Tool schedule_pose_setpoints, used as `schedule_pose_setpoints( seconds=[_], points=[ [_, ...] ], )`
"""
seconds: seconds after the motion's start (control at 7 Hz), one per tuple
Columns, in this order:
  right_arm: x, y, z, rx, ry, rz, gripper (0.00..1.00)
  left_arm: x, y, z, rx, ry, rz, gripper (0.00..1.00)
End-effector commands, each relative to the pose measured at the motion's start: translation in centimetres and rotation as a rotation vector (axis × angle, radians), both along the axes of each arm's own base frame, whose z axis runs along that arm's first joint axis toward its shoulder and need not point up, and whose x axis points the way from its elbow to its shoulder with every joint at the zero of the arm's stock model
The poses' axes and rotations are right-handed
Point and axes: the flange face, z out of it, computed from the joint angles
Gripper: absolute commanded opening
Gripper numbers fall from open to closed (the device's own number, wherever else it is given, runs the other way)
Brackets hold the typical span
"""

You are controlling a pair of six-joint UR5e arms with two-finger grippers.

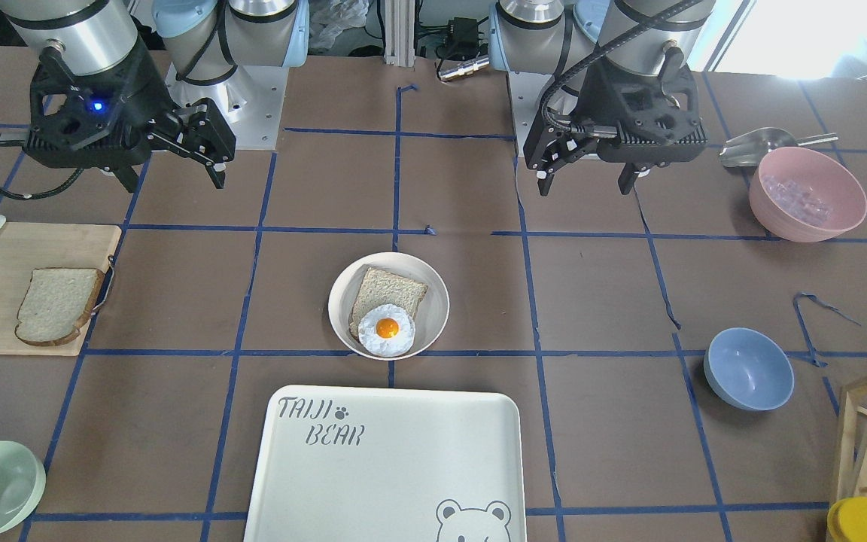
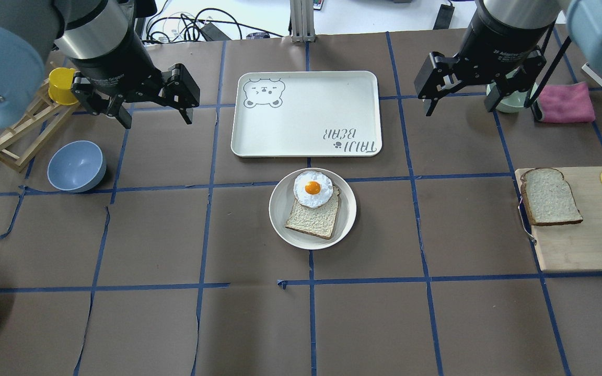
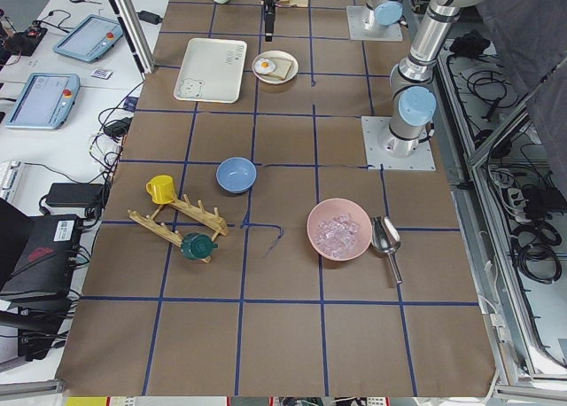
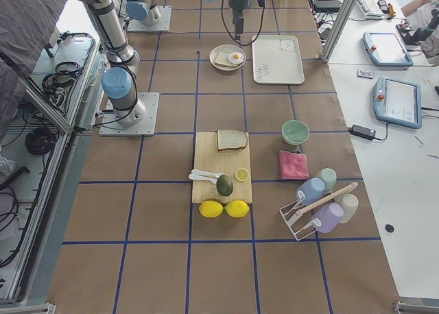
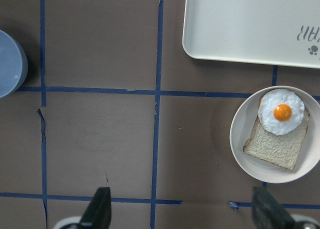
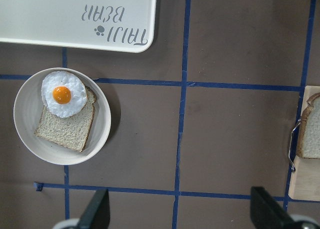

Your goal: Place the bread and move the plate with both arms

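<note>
At bench's robot-right end: bread (image 2: 549, 197) flat on board (image 2: 583, 245), plate (image 2: 280, 209) centre.
Both wide open, empty: left tool (image 2: 157, 117), right tool (image 2: 459, 107). Egg (image 2: 312, 188) hides part of the plate's tan slice (image 2: 314, 222); right wrist view crops the bread.

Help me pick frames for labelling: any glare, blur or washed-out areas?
Exterior front-facing: bright area at top right blown out white. Overhead exterior: plate sharp, evenly lit. Left wrist-mounted: left end effector fingers blurred at the bottom edge.
</note>
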Motion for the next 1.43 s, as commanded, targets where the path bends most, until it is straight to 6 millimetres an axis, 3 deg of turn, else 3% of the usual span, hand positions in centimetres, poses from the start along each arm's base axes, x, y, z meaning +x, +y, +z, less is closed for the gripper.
schedule_pose_setpoints(
  seconds=[0.0, 1.29],
  points=[
    [0.0, 0.01, -0.07, 0.002, -0.001, 0.0, 1.0, 0.06, -0.03, 0.04, -0.001, 0.0, 0.0, 1.0],
    [-0.4, 0.16, 0.68, -0.027, 0.016, 0.022, 1.0, 0.06, -0.03, 0.04, -0.001, 0.0, 0.002, 1.0]
  ],
)
